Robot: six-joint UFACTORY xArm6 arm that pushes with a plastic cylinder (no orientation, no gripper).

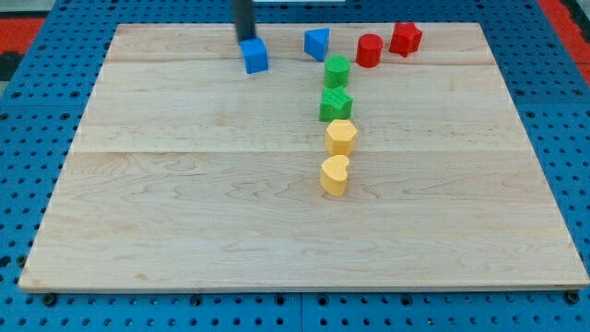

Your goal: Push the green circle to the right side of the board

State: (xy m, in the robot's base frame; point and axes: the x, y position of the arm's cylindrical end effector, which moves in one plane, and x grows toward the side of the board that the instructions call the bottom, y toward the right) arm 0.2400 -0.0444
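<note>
Rod tip, my tip (246, 39), sits at the upper middle of the frame, a little left of centre, near the board's top edge. No jaws on this rig, so nothing is grasped: it's a bare dark rod coming down from the top of the frame, its lower end at the back edge of the blue cube (255, 56). Contact looks likely, but I can't confirm touching versus just beside from this angle.

Camera view, rest of layout:
- Green circle (336, 71): upper centre of the frame, slightly right of the board's middle line, well right of my tip, apart from it.
- Green star (336, 104): just below the green circle, very close or touching; can't tell which.
- Yellow hexagon (340, 136): directly below the star, close against it.
- Yellow heart (334, 175): below the hexagon, near centre of frame, with a narrow gap.
- Those four form a near-vertical column.
- Second blue block (317, 42), roughly triangular: upper centre, between the blue cube and the reds, just above and left of the green circle.
- Red cylinder (369, 50): upper right of the green circle, near it.
- Red star-like block (405, 38): further right, beside the cylinder, near the top edge.

Wooden board (184, 212) lies on a blue perforated table (28, 120).
</note>
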